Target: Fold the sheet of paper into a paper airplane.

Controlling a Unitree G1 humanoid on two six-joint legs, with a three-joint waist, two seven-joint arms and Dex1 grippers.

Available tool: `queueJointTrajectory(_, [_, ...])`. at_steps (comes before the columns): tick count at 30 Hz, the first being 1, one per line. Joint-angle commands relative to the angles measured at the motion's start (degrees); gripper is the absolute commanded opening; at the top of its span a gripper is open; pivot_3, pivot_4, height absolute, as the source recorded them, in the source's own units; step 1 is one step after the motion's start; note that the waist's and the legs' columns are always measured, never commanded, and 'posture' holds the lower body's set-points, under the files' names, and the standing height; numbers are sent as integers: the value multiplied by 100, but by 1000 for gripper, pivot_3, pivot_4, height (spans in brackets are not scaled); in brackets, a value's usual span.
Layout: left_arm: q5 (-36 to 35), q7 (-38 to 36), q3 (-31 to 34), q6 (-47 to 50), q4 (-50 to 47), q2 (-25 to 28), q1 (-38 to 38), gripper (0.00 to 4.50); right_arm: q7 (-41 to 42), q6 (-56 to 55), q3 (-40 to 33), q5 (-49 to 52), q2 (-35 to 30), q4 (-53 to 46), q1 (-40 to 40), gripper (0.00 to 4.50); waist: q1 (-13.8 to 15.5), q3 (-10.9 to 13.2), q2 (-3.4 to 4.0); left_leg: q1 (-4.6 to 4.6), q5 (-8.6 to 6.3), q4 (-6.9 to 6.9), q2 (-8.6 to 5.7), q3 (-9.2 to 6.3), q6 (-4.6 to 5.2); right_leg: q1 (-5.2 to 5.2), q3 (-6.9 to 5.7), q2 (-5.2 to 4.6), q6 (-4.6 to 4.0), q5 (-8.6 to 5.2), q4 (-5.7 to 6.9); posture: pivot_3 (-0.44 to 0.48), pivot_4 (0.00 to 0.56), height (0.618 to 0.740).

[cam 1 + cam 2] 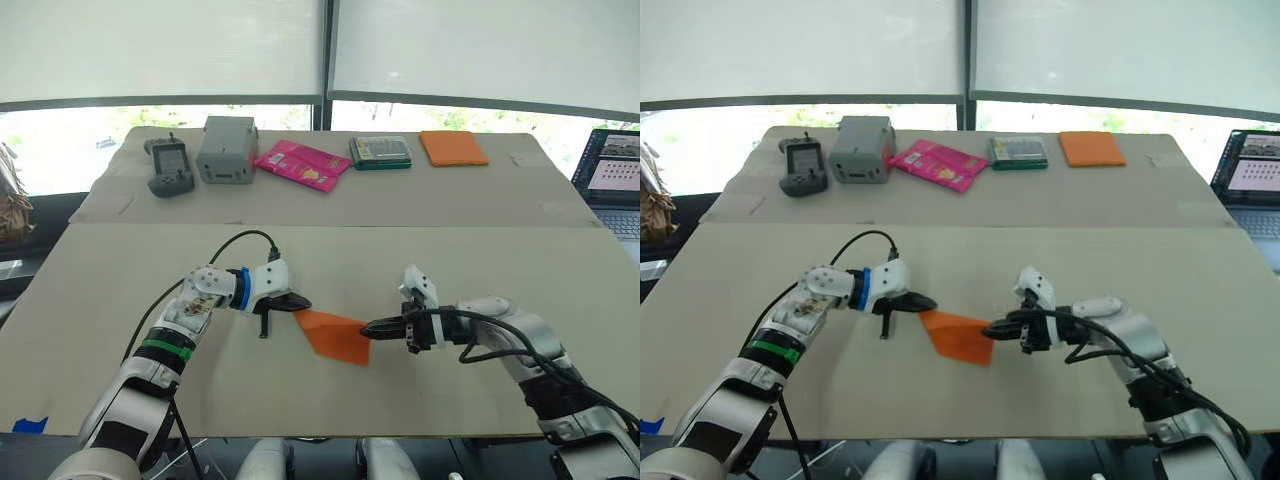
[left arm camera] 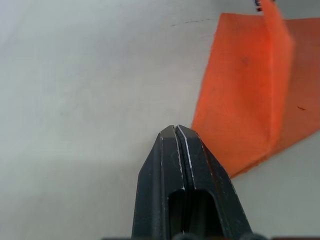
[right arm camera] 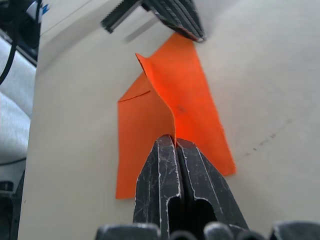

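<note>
Orange sheet of paper (image 1: 336, 335) lies near the front middle of the table (image 1: 100, 300), already folded down to a narrow wedge with its point toward the robot's left. One flap stands up off the rest along a crease; the lower layers lie flat on the tabletop.

Right gripper (image 1: 368, 328): fingers pressed together, pinching the raised flap at its edge. My reading is that it holds the flap up so the crease can be set or the flap turned over.

Left gripper (image 1: 301, 303): fingers pressed together, nothing between them that I can see. Tip sits at the pointed end of the paper, touching it or just beside it; from the wrist view the closed fingers lie against the wedge's edge. Probably there to pin the nose down so the paper doesn't slide while the other side pulls.

Judged progress: well along, wedge shape formed, wings not yet spread.

Far side of the table, well apart from the work: handheld controller (image 1: 170, 167), grey box (image 1: 226, 149), pink packet (image 1: 301, 164), a green-edged case (image 1: 380, 152), thicker orange pad (image 1: 453, 147). Laptop (image 1: 612, 180) at the right edge, screen on.
</note>
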Motion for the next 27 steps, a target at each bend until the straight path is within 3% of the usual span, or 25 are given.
queueJointTrajectory(1, [191, -160, -112, 17, 108, 20, 148, 35, -160, 305, -221, 131, 81, 46, -209, 0, -18, 0, 0, 0, 0, 0, 0, 0, 0, 0, 0, 0, 0, 0, 0, 0, 150, 740])
queueJointTrajectory(12, [145, 135, 151, 63, 9, -14, 228, 35, -255, 306, 113, -307, 131, 324, -351, 0, -25, 0, 0, 1, 0, 0, 1, -1, 1, 1, 0, 0, 0, 0, 2, 0, 150, 740])
queueJointTrajectory(22, [-1147, 82, 744, 1479, -2087, -345, 371, 35, -111, 144, 476, -725, 101, 508, -441, 0, -35, 0, 0, -2, 0, 1, 6, -2, 0, -2, 0, 1, 0, 0, 4, 0, 150, 740])
queueJointTrajectory(27, [-757, 68, 361, 1477, -2356, -195, 677, 35, -161, 109, 447, -757, 155, 548, -481, 0, -52, -1, 1, 2, 0, 0, 9, -2, 0, -1, 2, 6, 0, 0, 4, 0, 150, 740])
